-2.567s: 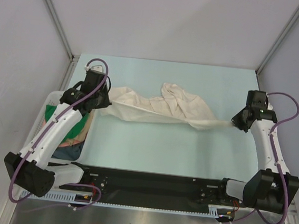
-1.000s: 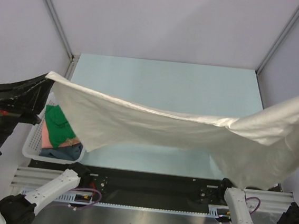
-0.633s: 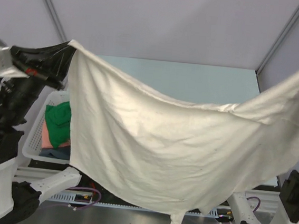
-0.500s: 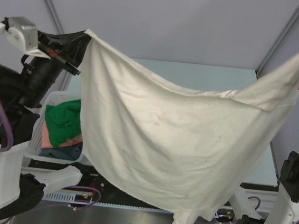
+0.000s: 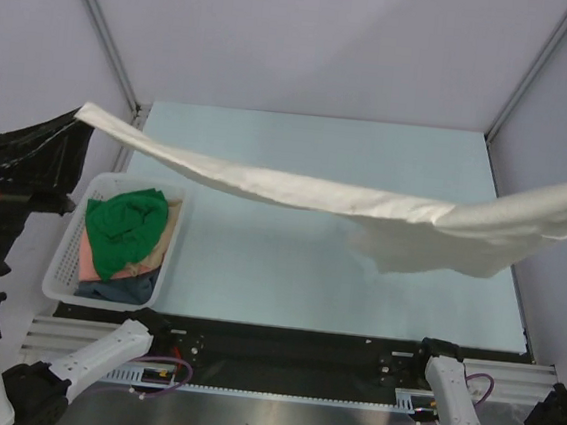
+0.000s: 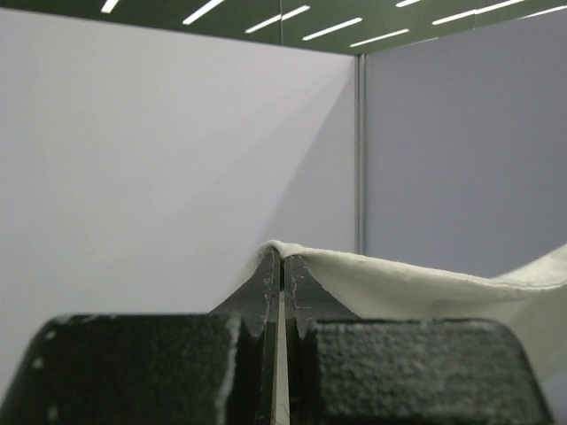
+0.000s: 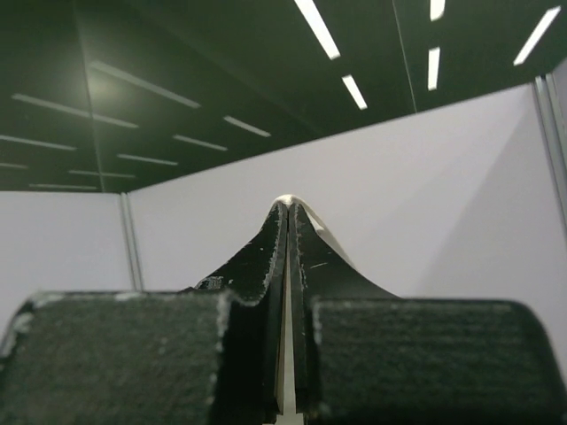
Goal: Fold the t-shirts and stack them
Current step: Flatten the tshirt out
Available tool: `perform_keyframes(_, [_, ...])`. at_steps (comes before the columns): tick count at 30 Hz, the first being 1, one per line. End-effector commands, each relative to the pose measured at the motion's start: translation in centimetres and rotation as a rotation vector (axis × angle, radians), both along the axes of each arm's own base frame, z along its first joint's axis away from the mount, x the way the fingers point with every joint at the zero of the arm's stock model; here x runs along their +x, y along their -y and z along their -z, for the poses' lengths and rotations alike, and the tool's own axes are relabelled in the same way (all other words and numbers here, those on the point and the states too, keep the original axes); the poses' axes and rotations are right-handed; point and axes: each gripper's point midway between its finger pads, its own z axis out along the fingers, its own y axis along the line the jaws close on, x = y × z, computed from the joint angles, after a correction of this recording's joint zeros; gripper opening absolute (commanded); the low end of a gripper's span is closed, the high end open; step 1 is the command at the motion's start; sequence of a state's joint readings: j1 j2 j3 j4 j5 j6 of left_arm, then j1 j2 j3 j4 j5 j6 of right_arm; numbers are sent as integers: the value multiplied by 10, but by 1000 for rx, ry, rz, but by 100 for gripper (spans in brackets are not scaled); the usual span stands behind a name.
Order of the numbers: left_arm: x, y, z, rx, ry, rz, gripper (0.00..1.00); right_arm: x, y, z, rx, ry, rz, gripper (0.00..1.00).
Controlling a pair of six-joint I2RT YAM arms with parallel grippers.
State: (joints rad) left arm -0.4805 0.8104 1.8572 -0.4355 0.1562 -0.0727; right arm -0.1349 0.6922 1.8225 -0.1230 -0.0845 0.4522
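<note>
The large cream t-shirt [image 5: 345, 200] hangs stretched in the air over the pale blue table [image 5: 289, 263], nearly edge-on, with a slack fold sagging at the right. My left gripper [image 5: 78, 115] is shut on its left corner; the left wrist view shows the jaws [image 6: 282, 257] pinched on cream cloth [image 6: 425, 283]. My right gripper [image 7: 286, 204] is shut on a thin edge of the cream cloth [image 7: 321, 228]; in the top view it is past the right edge. A green t-shirt [image 5: 127, 223], a pink one [image 5: 87, 254] and a dark blue one [image 5: 134, 285] lie in the basket.
The white lattice basket [image 5: 175, 232] stands at the table's left front. Grey walls with metal corner posts [image 5: 100, 29] enclose the table. The black rail [image 5: 280, 348] with the arm bases runs along the near edge.
The cream shirt hung as a broad sheet held high toward the camera. Both arms have risen and it is now pulled flat, edge-on, above the table.
</note>
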Motion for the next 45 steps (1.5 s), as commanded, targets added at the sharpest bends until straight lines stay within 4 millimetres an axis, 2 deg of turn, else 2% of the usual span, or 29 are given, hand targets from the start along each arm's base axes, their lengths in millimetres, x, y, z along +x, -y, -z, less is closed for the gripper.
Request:
perform_keyframes(1, [-23, 0, -8, 14, 47, 52, 0, -11, -3, -5, 9, 39, -26, 0])
perform_keyframes(5, [-46, -10, -13, -4, 82, 60, 0, -33, -11, -10, -21, 93, -42, 0])
perform_keyframes(10, [-58, -14, -19, -32, 104, 83, 0, -39, -16, -19, -32, 111, -67, 0])
perform_keyframes(12, [-56, -14, -22, -40, 109, 79, 0, -44, -17, -23, -39, 128, -68, 0])
perform_keyframes(15, [-45, -12, -24, -43, 101, 59, 0, -37, -16, -30, -40, 127, -63, 0])
perform_keyframes(18, [-22, -6, -22, -29, 70, 27, 0, -7, -11, -28, -27, 83, -63, 0])
perform_keyframes(20, [10, 4, -9, 7, 24, -12, 0, 17, -8, -24, -18, 51, -69, 0])
perform_keyframes(21, [30, 3, 0, 4, -19, -67, 0, 45, -4, -11, -7, -9, -68, 0])
perform_keyframes(22, [54, 9, 19, 41, -73, -102, 0, 56, -3, -8, -4, -16, -74, 0])
perform_keyframes(23, [78, 17, 35, 72, -126, -123, 0, 77, 0, 0, 5, -52, -78, 0])
perform_keyframes(24, [93, 21, 48, 86, -166, -141, 0, 94, 2, 8, 8, -83, -77, 0])
perform_keyframes(25, [115, 29, 74, 142, -215, -168, 0, 127, 5, 29, 13, -154, -87, 0])
perform_keyframes(27, [142, 39, 100, 175, -258, -185, 0, 168, 8, 51, 8, -230, -91, 0])
perform_keyframes(28, [164, 44, 133, 207, -321, -218, 0, 198, 11, 77, 18, -303, -97, 0])
perform_keyframes(29, [176, 41, 142, 195, -332, -259, 0, 212, 12, 87, 18, -322, -100, 0])
perform_keyframes(30, [192, 45, 161, 215, -367, -280, 0, 238, 14, 107, 14, -374, -105, 0])
perform_keyframes(31, [208, 48, 193, 241, -426, -304, 0, 252, 16, 121, 11, -404, -98, 0])
perform_keyframes(32, [221, 44, 202, 219, -435, -350, 0, 274, 20, 147, 16, -464, -94, 0])
perform_keyframes(33, [246, 41, 238, 220, -502, -401, 0, 302, 24, 175, 21, -525, -87, 0])
perform_keyframes(34, [256, 43, 263, 249, -554, -410, 0, 314, 26, 183, 21, -549, -89, 0])
perform_keyframes(35, [271, 38, 280, 246, -578, -457, 0, 333, 28, 213, 32, -615, -92, 0])
perform_keyframes(36, [285, 34, 299, 253, -610, -487, 0, 348, 30, 232, 39, -656, -93, 0])
perform_keyframes(37, [308, 40, 346, 319, -700, -493, 0, 375, 34, 266, 47, -734, -96, 0])
perform_keyframes(39, [331, 45, 382, 338, -783, -482, 0, 402, 36, 319, 59, -831, -101, 0])
perform_keyframes(40, [354, 51, 415, 372, -851, -496, 0, 424, 38, 351, 67, -887, -109, 0])
perform_keyframes(42, [376, 52, 449, 418, -925, -531, 0, 448, 40, 387, 57, -966, -117, 0])
perform_keyframes(43, [396, 56, 470, 446, -963, -550, 0, 458, 42, 400, 55, -993, -116, 0])
perform_keyframes(44, [404, 56, 489, 473, -1000, -564, 0, 480, 46, 440, 52, -1076, -117, 0])
perform_keyframes(45, [421, 57, 483, 461, -993, -575, 0, 493, 45, 437, 29, -1080, -132, 0])
